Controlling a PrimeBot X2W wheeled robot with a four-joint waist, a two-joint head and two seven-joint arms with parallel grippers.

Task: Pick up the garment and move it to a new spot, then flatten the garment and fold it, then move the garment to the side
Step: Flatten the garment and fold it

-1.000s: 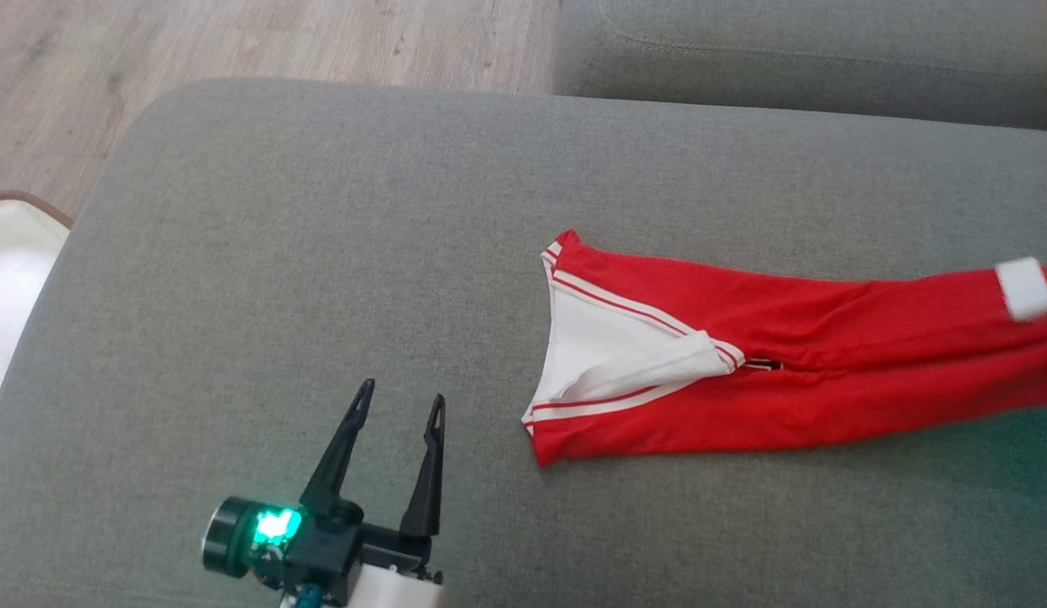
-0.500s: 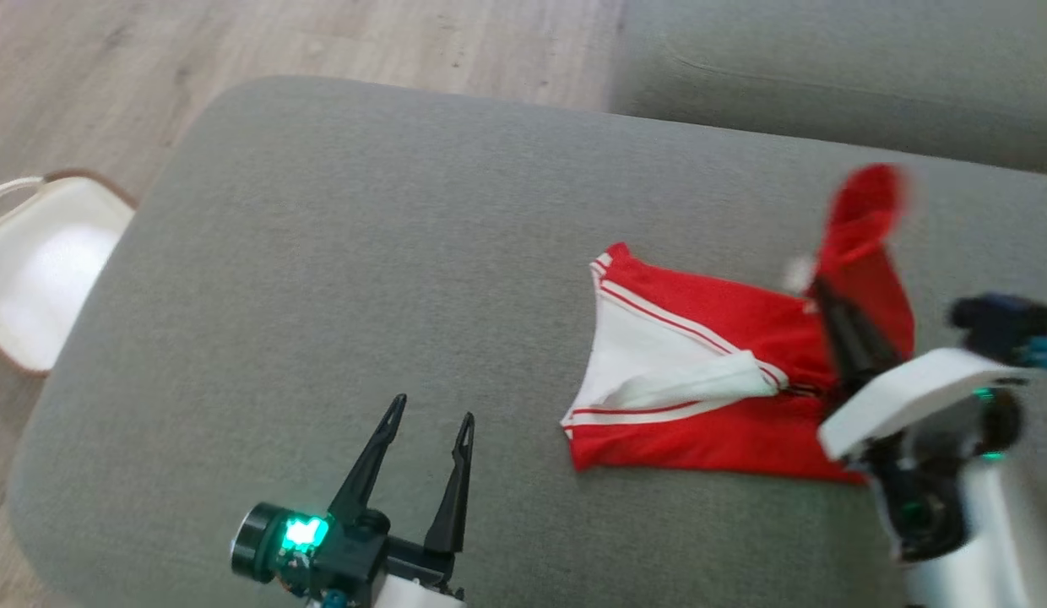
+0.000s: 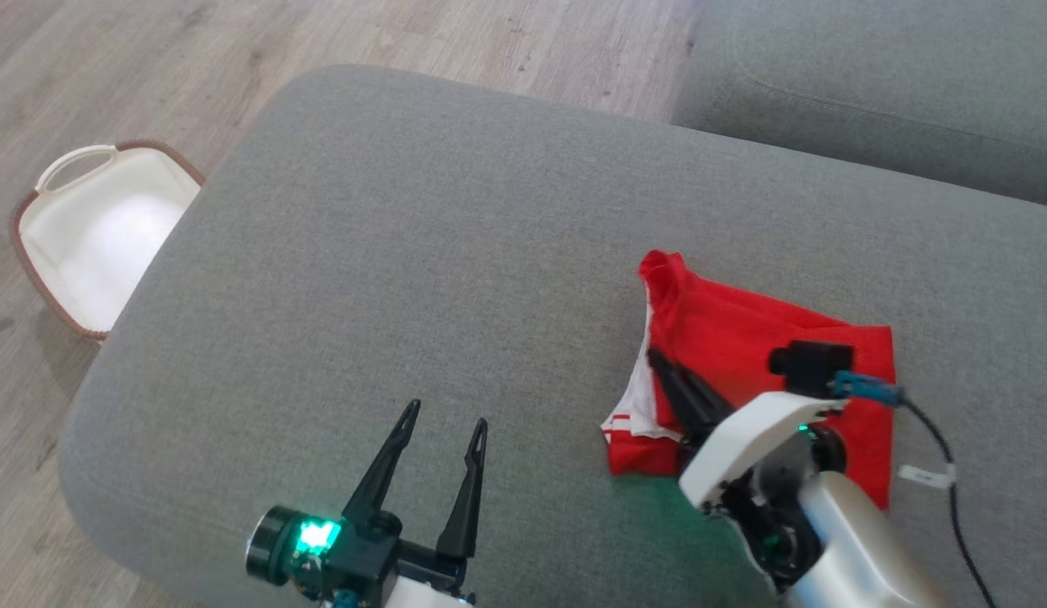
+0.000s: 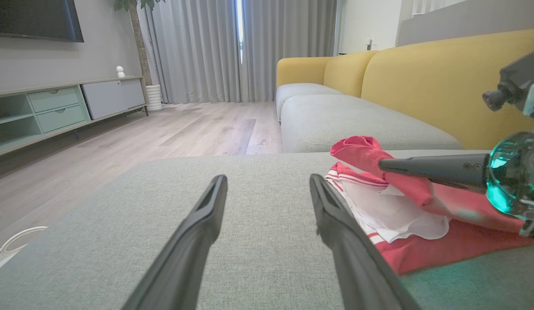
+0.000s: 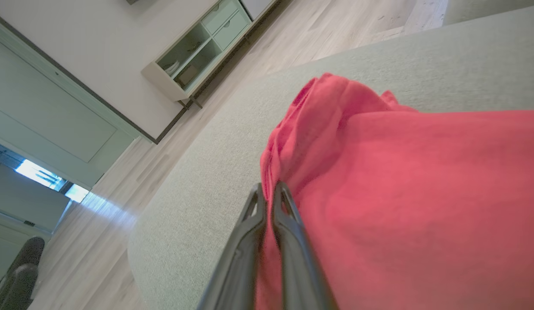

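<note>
Red garment [image 3: 743, 329] w/ white panel + red/white stripe trim; grey cushion [image 3: 405, 253]; white basket [image 3: 110, 245], brown rim; pale wood floor [image 3: 110, 67]; yellow sofa back [image 4: 443, 82].

garment [image 3: 743, 329] smooth matt cloth; sofa [image 3: 405, 253] coarse matt woven fabric

Soft, even indoor daylight; the middle distance is sharp, close-ups are soft, and the edges bend with the wide angle.

Head view: the grey sofa cushion [image 3: 456, 219] is brightly and evenly lit with only faint shadows. The white basket [image 3: 101, 228] at nine o'clock is nearly washed out. A green lamp [image 3: 317, 534] glows on the left gripper [image 3: 447, 412] at seven o'clock, and a green tint falls on the cushion at five o'clock. Left wrist view: daylight burns white through the curtain gap [image 4: 240, 43] at twelve o'clock, and the fingers [image 4: 194, 241] at six o'clock are soft. Right wrist view: the red garment [image 5: 400, 193] at three o'clock is out of focus. A blown-out bright patch [image 5: 38, 174] at nine o'clock throws glare on the wooden floor [image 5: 107, 211].
</note>
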